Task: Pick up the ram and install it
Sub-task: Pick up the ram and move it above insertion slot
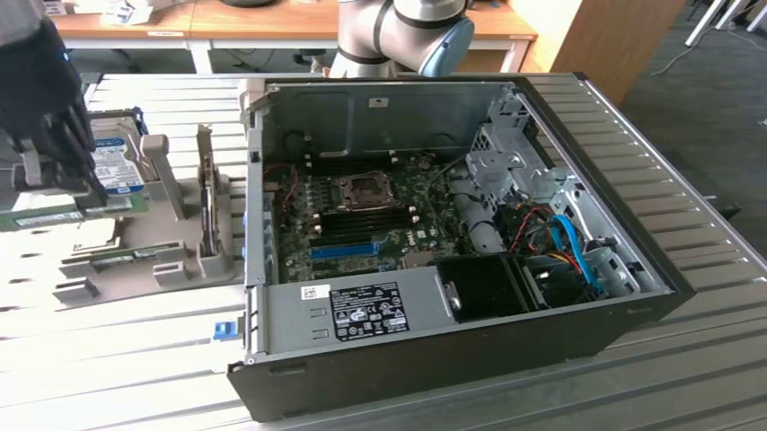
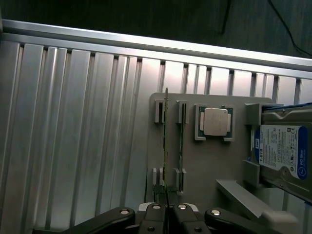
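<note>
Gripper [image 2: 167, 210]: dark metal fingers clamped together on ram [image 1: 42, 219], a thin green board held edge-on | second stick [image 2: 181, 139] slotted just beside it in flat grey tray [image 2: 204, 165] | square metal-lidded CPU [image 2: 216, 122] and boxy drive [image 2: 282, 156] farther off | ribbed aluminium table [image 2: 73, 136] below.

Open computer case [image 1: 480, 364] on slatted table [image 1: 120, 368]; grey holder tray [image 1: 150, 235] at exterior view's left, carrying hard drive [image 1: 118, 166], loose processor chip [image 2: 215, 121].
</note>
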Motion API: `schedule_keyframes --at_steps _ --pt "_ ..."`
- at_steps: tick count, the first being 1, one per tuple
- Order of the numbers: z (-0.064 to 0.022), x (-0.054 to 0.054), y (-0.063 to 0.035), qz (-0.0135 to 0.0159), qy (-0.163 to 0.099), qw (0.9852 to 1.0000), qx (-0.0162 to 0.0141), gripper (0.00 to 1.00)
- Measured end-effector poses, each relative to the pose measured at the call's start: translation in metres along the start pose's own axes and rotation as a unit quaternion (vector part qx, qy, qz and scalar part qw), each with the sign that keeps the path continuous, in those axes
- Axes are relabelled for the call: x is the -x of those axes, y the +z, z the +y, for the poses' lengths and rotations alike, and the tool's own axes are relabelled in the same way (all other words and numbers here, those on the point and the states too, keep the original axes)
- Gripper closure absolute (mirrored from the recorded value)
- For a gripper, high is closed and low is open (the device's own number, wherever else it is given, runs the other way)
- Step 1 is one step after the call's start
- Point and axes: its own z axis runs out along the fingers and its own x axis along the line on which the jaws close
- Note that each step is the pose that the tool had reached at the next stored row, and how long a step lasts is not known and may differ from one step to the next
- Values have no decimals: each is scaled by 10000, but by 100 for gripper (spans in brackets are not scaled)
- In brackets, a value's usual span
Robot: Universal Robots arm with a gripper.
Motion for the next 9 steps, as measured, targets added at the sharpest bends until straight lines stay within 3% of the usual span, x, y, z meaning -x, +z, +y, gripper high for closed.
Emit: schedule_keyframes --at_steps 9 --pt "5 6 -272 0 0 10000 0 88"
